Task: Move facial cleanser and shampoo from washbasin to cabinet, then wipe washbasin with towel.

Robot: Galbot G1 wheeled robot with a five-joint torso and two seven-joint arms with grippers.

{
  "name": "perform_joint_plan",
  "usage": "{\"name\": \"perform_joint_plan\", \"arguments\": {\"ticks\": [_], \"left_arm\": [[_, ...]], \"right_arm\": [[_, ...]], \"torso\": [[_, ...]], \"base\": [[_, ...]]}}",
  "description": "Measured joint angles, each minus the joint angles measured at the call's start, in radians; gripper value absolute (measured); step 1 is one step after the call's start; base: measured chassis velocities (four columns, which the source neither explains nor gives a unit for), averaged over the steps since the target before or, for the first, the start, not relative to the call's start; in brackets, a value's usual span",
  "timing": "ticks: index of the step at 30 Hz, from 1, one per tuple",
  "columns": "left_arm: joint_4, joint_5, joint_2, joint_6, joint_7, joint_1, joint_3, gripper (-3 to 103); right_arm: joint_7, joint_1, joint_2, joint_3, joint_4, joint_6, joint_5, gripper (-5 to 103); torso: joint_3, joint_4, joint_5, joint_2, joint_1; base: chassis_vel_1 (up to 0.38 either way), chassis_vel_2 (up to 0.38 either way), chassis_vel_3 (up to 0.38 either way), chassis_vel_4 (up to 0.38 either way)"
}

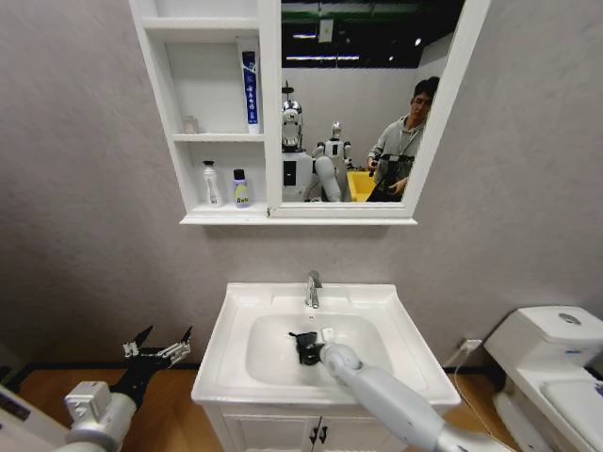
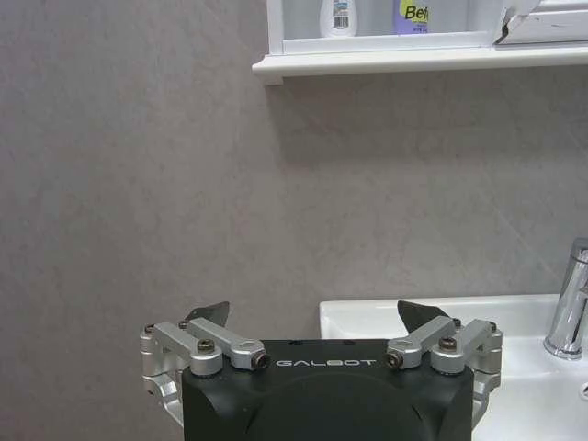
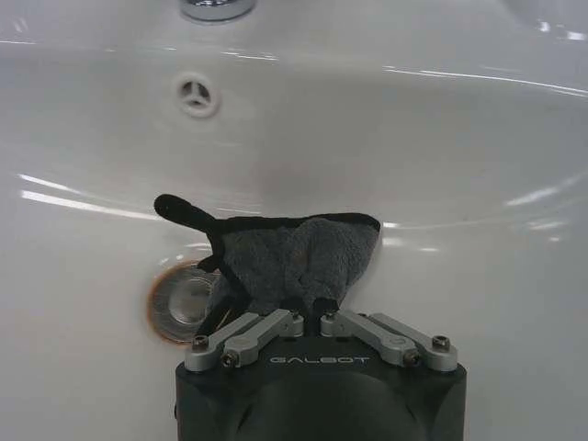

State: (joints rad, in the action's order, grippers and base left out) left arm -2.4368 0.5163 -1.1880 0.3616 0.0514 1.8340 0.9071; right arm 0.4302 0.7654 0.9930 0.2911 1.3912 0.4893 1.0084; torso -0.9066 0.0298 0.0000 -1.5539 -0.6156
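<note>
My right gripper (image 1: 309, 350) (image 3: 308, 314) is down in the bowl of the white washbasin (image 1: 236, 363) (image 3: 478, 165), shut on the dark grey towel (image 1: 301, 339) (image 3: 289, 257). The towel lies against the bowl floor beside the drain (image 3: 182, 299). My left gripper (image 1: 160, 341) (image 2: 317, 317) hangs open and holds nothing, to the left of the washbasin (image 2: 367, 317) and about level with its rim. In the cabinet (image 1: 221, 218), a white bottle (image 1: 212, 184) (image 2: 337, 16) and a purple-labelled bottle (image 1: 241, 188) (image 2: 415, 14) stand in the lowest niche. A tall blue tube (image 1: 250, 89) stands above. Which of these are the cleanser and shampoo I cannot tell.
The chrome tap (image 1: 313, 288) (image 2: 570, 303) stands at the back of the rim. A white toilet (image 1: 556, 358) is at the right, and the floor vanity's doors (image 1: 316, 433) are under the basin. Grey wall runs behind, with wooden floor at the left.
</note>
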Motion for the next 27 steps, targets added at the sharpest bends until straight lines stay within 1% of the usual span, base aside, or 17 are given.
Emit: {"name": "perform_joint_plan", "arguments": {"ticks": [1, 2, 6, 7, 8, 9, 10, 11, 13, 14, 15, 18, 20, 21, 23, 26, 27], "left_arm": [[0.0, 0.0, 0.0, 0.0, 0.0, 0.0, 0.0, 100], [0.0, 0.0, 0.0, 0.0, 0.0, 0.0, 0.0, 100], [0.0, 0.0, 0.0, 0.0, 0.0, 0.0, 0.0, 100], [0.0, 0.0, 0.0, 0.0, 0.0, 0.0, 0.0, 100], [0.0, 0.0, 0.0, 0.0, 0.0, 0.0, 0.0, 100], [0.0, 0.0, 0.0, 0.0, 0.0, 0.0, 0.0, 100], [0.0, 0.0, 0.0, 0.0, 0.0, 0.0, 0.0, 100], [0.0, 0.0, 0.0, 0.0, 0.0, 0.0, 0.0, 100], [0.0, 0.0, 0.0, 0.0, 0.0, 0.0, 0.0, 100], [0.0, 0.0, 0.0, 0.0, 0.0, 0.0, 0.0, 100], [0.0, 0.0, 0.0, 0.0, 0.0, 0.0, 0.0, 100], [0.0, 0.0, 0.0, 0.0, 0.0, 0.0, 0.0, 100], [0.0, 0.0, 0.0, 0.0, 0.0, 0.0, 0.0, 100], [0.0, 0.0, 0.0, 0.0, 0.0, 0.0, 0.0, 100], [0.0, 0.0, 0.0, 0.0, 0.0, 0.0, 0.0, 100], [0.0, 0.0, 0.0, 0.0, 0.0, 0.0, 0.0, 100], [0.0, 0.0, 0.0, 0.0, 0.0, 0.0, 0.0, 100]], "right_arm": [[-0.008, 0.011, -0.016, -0.011, 0.01, -0.001, 0.0, 3], [-0.019, 0.022, -0.029, -0.019, 0.017, -0.001, 0.0, 3], [-0.022, 0.029, -0.025, -0.02, 0.02, -0.002, 0.006, 3], [-0.018, 0.028, -0.01, -0.005, 0.023, -0.001, 0.017, 3], [-0.013, 0.023, 0.021, 0.016, 0.02, -0.001, 0.022, 3], [-0.013, 0.023, 0.021, 0.016, 0.02, -0.001, 0.022, 3], [-0.009, 0.019, 0.05, 0.026, 0.013, -0.001, 0.023, 3], [-0.009, 0.019, 0.05, 0.026, 0.013, -0.001, 0.023, 3], [0.003, 0.006, 0.115, 0.042, -0.001, 0.0, 0.03, 3], [0.003, 0.006, 0.115, 0.042, -0.001, 0.0, 0.03, 3], [0.006, 0.003, 0.134, 0.045, -0.005, 0.001, 0.03, 3], [0.007, 0.012, 0.127, 0.036, -0.002, 0.001, 0.029, 3], [-0.002, 0.042, 0.078, 0.005, 0.01, 0.002, 0.017, 3], [-0.002, 0.042, 0.078, 0.005, 0.01, 0.002, 0.017, 3], [-0.018, 0.07, 0.03, -0.026, 0.02, 0.001, 0.006, 3], [-0.033, 0.072, 0.022, -0.029, 0.021, -0.001, 0.005, 3], [-0.036, 0.065, 0.031, -0.024, 0.013, -0.004, 0.004, 3]], "torso": [[0.0, -0.0003, 0.0004, 0.0, 0.0], [0.0, -0.0006, 0.0, 0.0, 0.0], [0.0, -0.0006, -0.0002, 0.0, 0.0], [0.0, -0.0006, -0.0004, 0.0, 0.0], [0.0, -0.0006, -0.0002, 0.0, 0.0], [0.0, -0.0006, -0.0002, 0.0, 0.0], [0.0, -0.0007, -0.0003, 0.0, 0.0], [0.0, -0.0007, -0.0003, 0.0, 0.0], [0.0, -0.0011, 0.0001, 0.0, 0.0], [0.0, -0.0011, 0.0001, 0.0, 0.0], [0.0, -0.0014, 0.0002, 0.0, 0.0], [0.0, -0.0015, 0.0004, 0.0, 0.0], [0.0, -0.0012, 0.0002, 0.0, 0.0], [0.0, -0.0012, 0.0002, 0.0, 0.0], [0.0, -0.0006, -0.0003, 0.0, 0.0], [0.0, -0.0006, -0.0004, 0.0, 0.0], [0.0, 0.0002, -0.0012, 0.0, 0.0]], "base": [[0.0, 0.0, 0.0, 0.0], [0.0, 0.0, 0.0, 0.0], [0.0, 0.0, 0.0, 0.0], [0.0, 0.0, 0.0, 0.0], [0.0, 0.0, 0.0, 0.0], [0.0, 0.0, 0.0, 0.0], [0.0, 0.0, 0.0, 0.0], [0.0, 0.0, 0.0, 0.0], [0.0, 0.0, 0.0, 0.0], [0.0, 0.0, 0.0, 0.0], [0.0, 0.0, 0.0, 0.0], [0.0, 0.0, 0.0, 0.0], [0.0, 0.0, 0.0, 0.0], [0.0, 0.0, 0.0, 0.0], [0.0, 0.0, 0.0, 0.0], [0.0, 0.0, 0.0, 0.0], [0.0, 0.0, 0.0, 0.0]]}}
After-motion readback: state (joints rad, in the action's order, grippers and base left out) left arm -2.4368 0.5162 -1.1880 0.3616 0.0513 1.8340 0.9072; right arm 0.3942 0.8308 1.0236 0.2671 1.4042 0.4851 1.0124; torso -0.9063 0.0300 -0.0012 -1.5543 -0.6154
